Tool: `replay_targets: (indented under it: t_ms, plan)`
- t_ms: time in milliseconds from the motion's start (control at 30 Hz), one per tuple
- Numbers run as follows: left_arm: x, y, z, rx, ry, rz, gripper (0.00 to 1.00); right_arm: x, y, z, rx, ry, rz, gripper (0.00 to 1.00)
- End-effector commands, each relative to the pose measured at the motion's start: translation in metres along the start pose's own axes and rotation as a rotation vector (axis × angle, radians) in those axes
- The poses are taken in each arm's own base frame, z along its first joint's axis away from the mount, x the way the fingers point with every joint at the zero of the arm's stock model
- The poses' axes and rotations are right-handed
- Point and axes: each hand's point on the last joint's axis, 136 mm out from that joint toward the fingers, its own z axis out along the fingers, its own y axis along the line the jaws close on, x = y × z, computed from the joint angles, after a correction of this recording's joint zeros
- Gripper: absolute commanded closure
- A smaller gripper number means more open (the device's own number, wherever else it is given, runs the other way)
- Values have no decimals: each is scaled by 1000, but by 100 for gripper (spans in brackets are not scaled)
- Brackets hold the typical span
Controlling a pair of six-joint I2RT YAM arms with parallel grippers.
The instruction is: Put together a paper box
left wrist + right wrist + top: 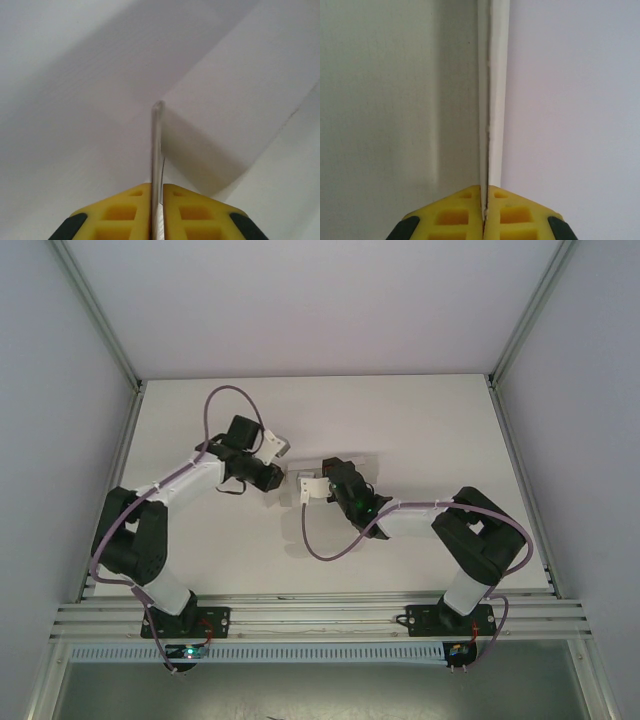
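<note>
The left tool [156,199] has its yellow fingers [120,214] pressed together on a thin card edge of the paper box [157,135]. The edge is seen end-on as a sliver, and the panels beyond it are blurred. The right tool [484,199] is likewise clamped on a card edge that runs up out of frame. From above, both tools meet over the middle of the white tabletop [430,420]. There the black wrist ends of the left arm [190,475] and right arm [410,518] cover much of the box. Only a small white piece shows between them, hard to tell from the tabletop, so its overall shape cannot be made out.
</note>
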Motion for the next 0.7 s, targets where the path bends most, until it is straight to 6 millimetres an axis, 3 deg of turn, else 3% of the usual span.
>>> replay_targets:
  t_ms: [0,133,267,400,500,667]
  plan:
    - [3,21,-2,-292,69,-104,87,-9,-18,-1,48,3,30,100]
    - [4,50,-20,-601,83,-302,96,-13,-19,-4,69,-3,42,100]
    - [-1,50,-17,-634,7,-401,97,-18,-19,-8,93,8,54,100]
    - [-8,58,-30,-756,-63,-451,97,-19,-15,-11,99,35,69,100]
    - [-10,57,-34,-842,-64,-410,92,-13,-14,-12,105,69,86,100]
    - [-9,39,-10,-714,-40,-363,78,2,-9,-11,98,112,96,100]
